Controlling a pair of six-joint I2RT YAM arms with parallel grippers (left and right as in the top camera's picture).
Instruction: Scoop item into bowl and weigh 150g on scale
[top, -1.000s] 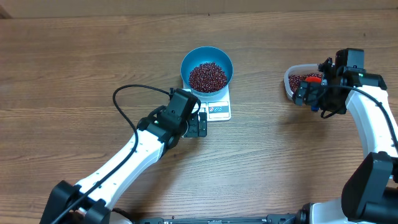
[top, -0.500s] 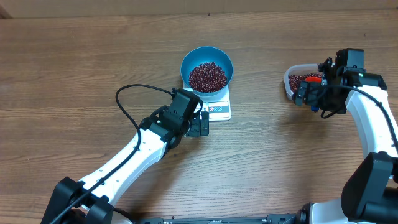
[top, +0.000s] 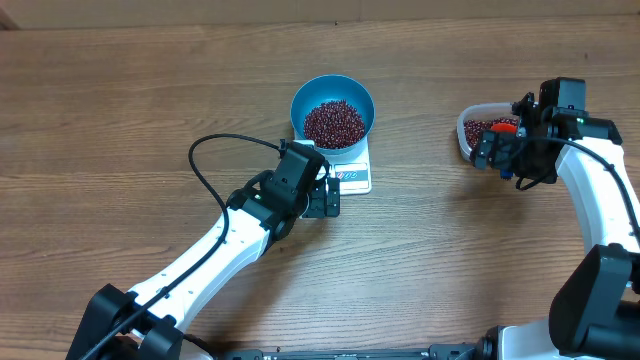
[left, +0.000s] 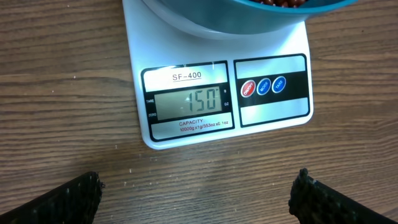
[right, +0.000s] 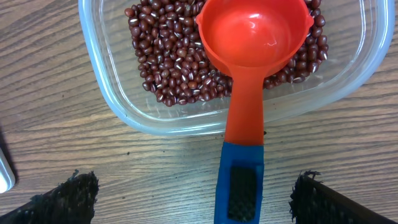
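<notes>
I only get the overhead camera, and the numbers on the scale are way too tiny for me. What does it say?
Observer: In the left wrist view, the scale display reads 150.
Operator: Yay! Is the red scoop empty now?
Observer: Yes. The right wrist view shows the scoop lying in the clear tub with nothing in its cup and beans all around it.
Operator: Is the robot holding it?
Observer: No. The right gripper is open, with its fingers wide apart on either side of the scoop, not touching it.
</notes>
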